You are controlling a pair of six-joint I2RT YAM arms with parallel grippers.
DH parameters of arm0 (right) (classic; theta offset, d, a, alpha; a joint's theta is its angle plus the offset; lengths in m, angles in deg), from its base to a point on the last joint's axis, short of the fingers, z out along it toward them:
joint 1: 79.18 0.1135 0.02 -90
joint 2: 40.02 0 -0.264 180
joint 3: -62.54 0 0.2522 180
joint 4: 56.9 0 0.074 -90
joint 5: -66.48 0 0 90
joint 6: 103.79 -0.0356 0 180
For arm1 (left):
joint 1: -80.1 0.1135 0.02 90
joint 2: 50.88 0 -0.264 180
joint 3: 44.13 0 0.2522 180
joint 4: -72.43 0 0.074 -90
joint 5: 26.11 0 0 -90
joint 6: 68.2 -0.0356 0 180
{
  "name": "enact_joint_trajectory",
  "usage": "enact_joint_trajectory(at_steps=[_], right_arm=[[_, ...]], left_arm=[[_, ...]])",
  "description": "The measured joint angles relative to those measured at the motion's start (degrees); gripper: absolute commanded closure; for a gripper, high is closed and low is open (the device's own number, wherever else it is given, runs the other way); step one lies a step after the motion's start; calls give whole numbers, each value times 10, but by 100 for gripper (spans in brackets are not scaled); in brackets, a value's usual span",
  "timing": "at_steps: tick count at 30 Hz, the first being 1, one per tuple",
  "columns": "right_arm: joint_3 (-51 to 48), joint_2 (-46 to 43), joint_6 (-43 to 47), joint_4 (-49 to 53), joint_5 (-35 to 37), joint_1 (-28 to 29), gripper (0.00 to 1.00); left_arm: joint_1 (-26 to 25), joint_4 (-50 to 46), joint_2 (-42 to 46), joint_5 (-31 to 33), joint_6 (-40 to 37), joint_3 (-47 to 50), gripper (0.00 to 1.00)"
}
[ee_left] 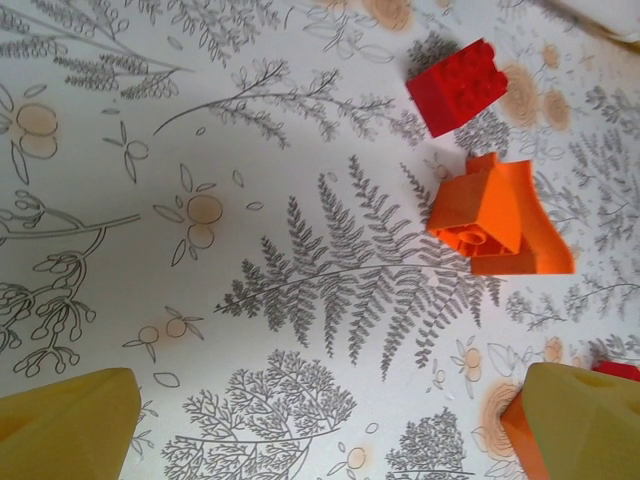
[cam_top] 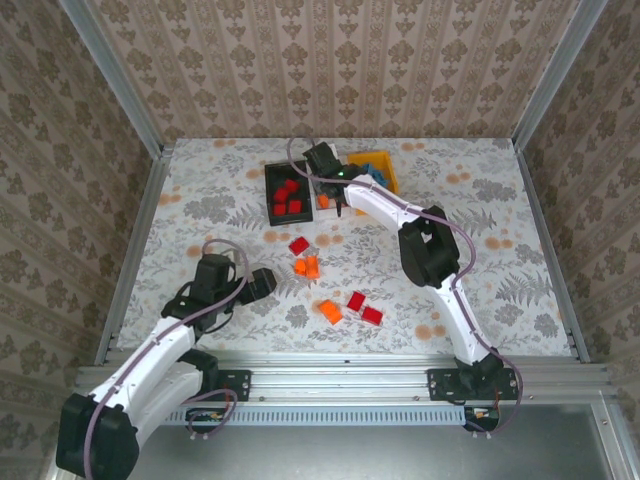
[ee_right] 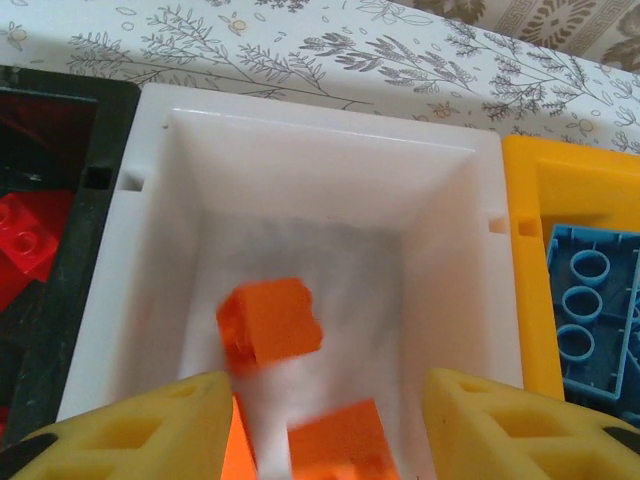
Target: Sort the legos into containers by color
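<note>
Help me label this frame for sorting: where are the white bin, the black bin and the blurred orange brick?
white bin (ee_right: 320, 115): right wrist view, far rim.
black bin (ee_right: 60, 88): right wrist view, far rim.
blurred orange brick (ee_right: 272, 322): right wrist view, top face.

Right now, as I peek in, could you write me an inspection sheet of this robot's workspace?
Surface: floral-patterned table.
Job's things: black bin holds red legos, white bin orange legos, orange-yellow bin blue legos; loose legos, red and orange, lie mid-table.
Clutter: nothing seen.
Grippers: left gripper open above the table; right gripper open over the white bin.
Cables: a cable loop behind the left gripper, another behind the right.
Surroundings: wallpapered walls, metal frame.
</note>
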Motion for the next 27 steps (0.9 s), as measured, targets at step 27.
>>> enact_joint_trajectory(at_steps=[27], right_arm=[[-601,-412,-120,-8,-101,283,31]], left_arm=[[-2,56,-8,-17,71,63,0]])
